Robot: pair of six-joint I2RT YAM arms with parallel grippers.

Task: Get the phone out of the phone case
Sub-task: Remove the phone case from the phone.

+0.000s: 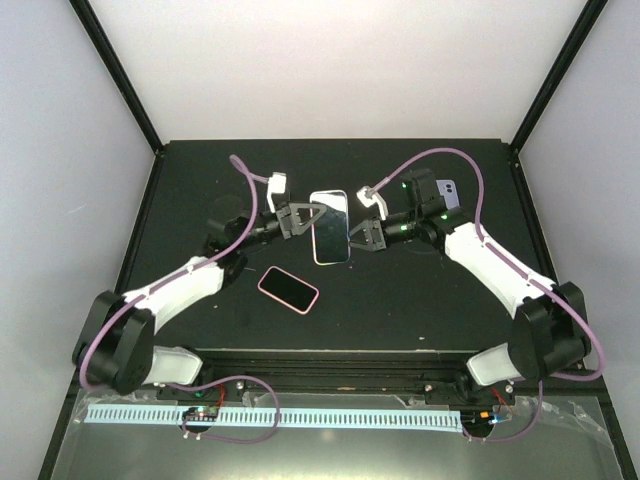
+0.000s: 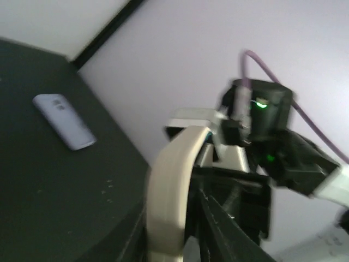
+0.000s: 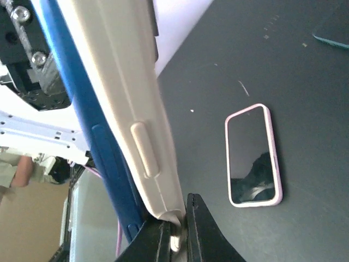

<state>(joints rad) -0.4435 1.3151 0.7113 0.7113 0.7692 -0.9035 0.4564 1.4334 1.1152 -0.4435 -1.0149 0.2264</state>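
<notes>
While both arms hold it aloft over the middle of the table (image 1: 420, 300), the phone (image 1: 330, 228) sits in its cream phone case (image 3: 131, 93), screen up.

Left gripper (image 1: 300, 220) has its jaws closed on the left long edge, and right gripper (image 1: 365, 233) is pinched tight on the case lip at the right edge, with a blue strip of the phone's side showing beside the cream in the right wrist view. My read is that the phone is rigid, slick and glass-faced, so a drop would hurt it. The case looks soft and grippy, likely to flex at a corner. Best bet is one hand peeling the rim back at a corner while the other grips the bare blue side rails, off the screen. A pink-cased phone (image 1: 289, 289) lies nearer on the table, and a lavender handset (image 1: 447, 192) lies off to the right.
</notes>
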